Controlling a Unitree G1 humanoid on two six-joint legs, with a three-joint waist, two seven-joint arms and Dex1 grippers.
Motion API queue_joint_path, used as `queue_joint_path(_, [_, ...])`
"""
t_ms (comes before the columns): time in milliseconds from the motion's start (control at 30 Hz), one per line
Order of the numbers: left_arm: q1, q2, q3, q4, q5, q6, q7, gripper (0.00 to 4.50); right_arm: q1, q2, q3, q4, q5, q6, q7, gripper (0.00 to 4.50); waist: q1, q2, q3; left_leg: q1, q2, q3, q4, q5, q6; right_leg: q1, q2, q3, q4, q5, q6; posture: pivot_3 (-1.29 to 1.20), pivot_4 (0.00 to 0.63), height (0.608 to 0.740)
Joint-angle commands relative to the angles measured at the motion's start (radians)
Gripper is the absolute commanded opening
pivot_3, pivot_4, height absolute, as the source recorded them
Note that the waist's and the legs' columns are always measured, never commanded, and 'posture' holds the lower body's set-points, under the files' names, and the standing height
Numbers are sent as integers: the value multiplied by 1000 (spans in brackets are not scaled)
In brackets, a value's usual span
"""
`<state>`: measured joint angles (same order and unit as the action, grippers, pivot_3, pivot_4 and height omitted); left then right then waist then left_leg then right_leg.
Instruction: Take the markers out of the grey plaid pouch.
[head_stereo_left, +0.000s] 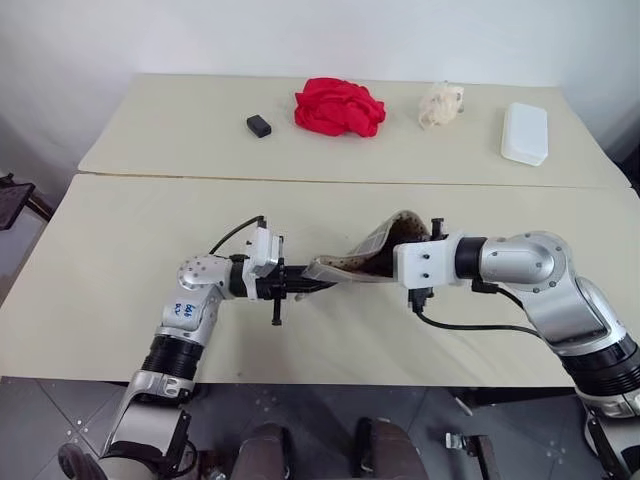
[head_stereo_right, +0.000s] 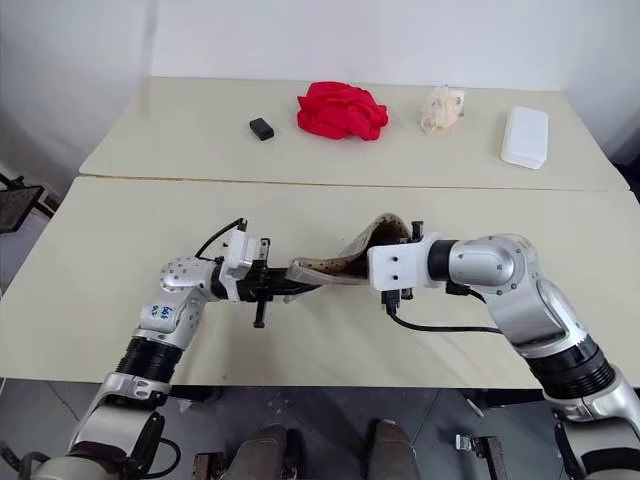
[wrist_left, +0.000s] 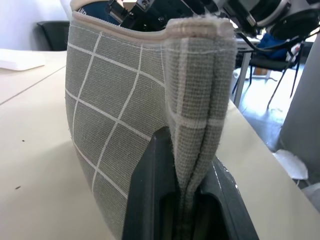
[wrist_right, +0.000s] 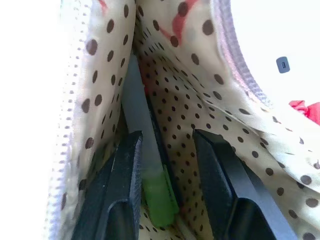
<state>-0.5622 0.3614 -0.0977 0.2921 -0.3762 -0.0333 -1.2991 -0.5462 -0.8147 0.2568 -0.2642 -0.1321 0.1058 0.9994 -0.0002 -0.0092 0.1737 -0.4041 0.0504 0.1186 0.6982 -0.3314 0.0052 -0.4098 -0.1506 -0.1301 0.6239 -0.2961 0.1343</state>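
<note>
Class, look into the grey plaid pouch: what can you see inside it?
Inside the grey plaid pouch: spotted lining, the right gripper's open fingers, and between them a marker with a green part and a dark marker. The fabric folds cover anything deeper.

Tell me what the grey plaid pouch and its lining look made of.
The grey plaid pouch looks like coarse woven fabric, matte: the weave shows, with thin white grid lines stitched through. Its lining seems smooth cream cloth printed with brown dots, creasing softly; possibly cotton.

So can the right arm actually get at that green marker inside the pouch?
Probably yes. The right gripper is already inside the pouch, its fingers apart either side of the green marker, a dark marker beside it. The left gripper pinches the pouch's far end, steadying it.
</note>
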Motion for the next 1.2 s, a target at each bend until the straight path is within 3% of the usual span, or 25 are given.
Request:
queue_joint_path(33, [14, 21, 26, 2, -8, -25, -12, 0, 11, -13, -71, -16, 49, 9, 3, 1279, -1, 0, 0, 0, 0, 0, 0, 0, 0, 0, 0, 0, 0, 0, 0, 0, 150, 740])
queue_joint_path(267, [22, 28, 37, 2, -17, -18, -3, 0, 33, -55, -90, -26, 112, -53, 51, 1279, 2, 0, 0, 0, 0, 0, 0, 0, 0, 0, 0, 0, 0, 0, 0, 0, 150, 740])
queue_joint_path(567, [8, 11, 28, -1, -19, -14, 4, 0, 17, -19, -41, -65, 81, 83, 14, 1278, 1, 0, 0, 0, 0, 0, 0, 0, 0, 0, 0, 0, 0, 0, 0, 0, 150, 740])
queue_joint_path(600, [7, 9, 26, -4, -20, -12, 5, 0, 18, -15, -41, -76, 85, 109, 14, 1996, 1, 0, 0, 0, 0, 0, 0, 0, 0, 0, 0, 0, 0, 0, 0, 0, 150, 740])
queue_joint_path(867, [12, -2, 15, -10, -16, -13, 9, 0, 21, 1, -72, -107, 126, 172, 6, 4485, 0, 0, 0, 0, 0, 0, 0, 0, 0, 0, 0, 0, 0, 0, 0, 0, 150, 740])
queue_joint_path(1033, [11, -5, 8, -6, -11, -14, 5, 0, -92, 57, -111, -117, 266, 342, 25, 4485, -1, 0, 0, 0, 0, 0, 0, 0, 0, 0, 0, 0, 0, 0, 0, 0, 150, 740])
queue_joint_path(1200, [3, -14, 5, 1, -10, -13, 2, 0, -147, -28, -10, -157, 254, 469, 125, 4485, 7, 0, 0, 0, 0, -1, 0, 0, 0, 0, 0, 0, 0, 0, 0, 0, 150, 740])
